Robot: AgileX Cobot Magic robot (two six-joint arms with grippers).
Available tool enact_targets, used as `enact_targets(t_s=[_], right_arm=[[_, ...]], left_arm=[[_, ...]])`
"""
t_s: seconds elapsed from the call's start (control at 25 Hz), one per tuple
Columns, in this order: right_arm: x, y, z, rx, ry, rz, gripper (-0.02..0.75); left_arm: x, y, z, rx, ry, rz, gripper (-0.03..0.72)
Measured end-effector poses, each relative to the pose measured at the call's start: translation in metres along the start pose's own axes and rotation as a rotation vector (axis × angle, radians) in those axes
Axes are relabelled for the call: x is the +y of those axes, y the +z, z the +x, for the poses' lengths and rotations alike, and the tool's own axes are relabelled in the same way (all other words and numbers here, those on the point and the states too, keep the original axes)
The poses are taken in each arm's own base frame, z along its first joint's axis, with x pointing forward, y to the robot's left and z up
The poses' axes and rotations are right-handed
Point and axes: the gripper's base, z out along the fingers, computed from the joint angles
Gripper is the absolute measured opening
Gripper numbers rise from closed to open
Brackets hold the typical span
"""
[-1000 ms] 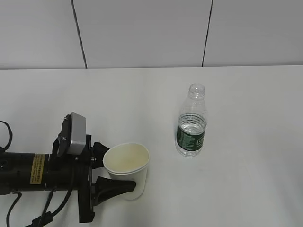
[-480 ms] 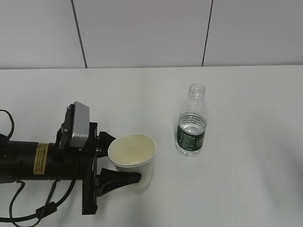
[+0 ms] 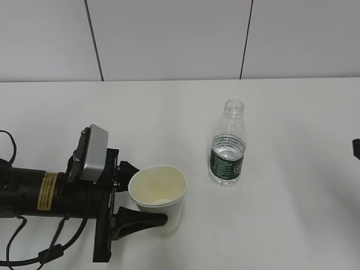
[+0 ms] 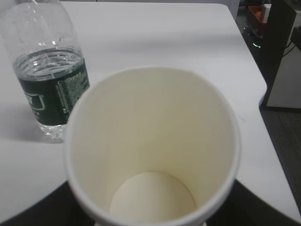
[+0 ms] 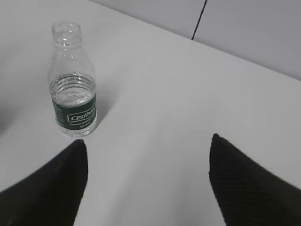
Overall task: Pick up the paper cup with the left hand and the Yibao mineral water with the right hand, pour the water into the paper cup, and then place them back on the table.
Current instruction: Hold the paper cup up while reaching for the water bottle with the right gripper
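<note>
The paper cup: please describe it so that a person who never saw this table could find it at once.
On the large white matte table, look at the near left, where a black robot arm with a yellow sticker reaches in. Between its fingers sits a short cream-white tapered paper cup, open and empty. Unlike the clear green-labelled plastic bottle to its right, it is opaque and shorter.

Bright, even, diffuse light; the tabletop [image 3: 281,112] looks washed out with only soft, faint shadows, and both wrist views are slightly soft and grainy
</note>
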Motion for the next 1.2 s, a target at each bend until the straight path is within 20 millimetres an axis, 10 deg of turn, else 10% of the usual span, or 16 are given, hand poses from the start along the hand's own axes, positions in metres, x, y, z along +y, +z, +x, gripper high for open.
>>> enact_targets(t_s=[0.52,1.2], right_arm=[[0.000,0.048,0.003,-0.010,0.027,-0.083,0.592],[0.003,0.057,0.006,-0.001,-0.031,-0.132,0.592]], left_arm=[[0.000,0.000,0.000,0.000,0.003,0.001,0.431],[0.002,0.000,-0.001,-0.005,-0.003,-0.015,0.431]])
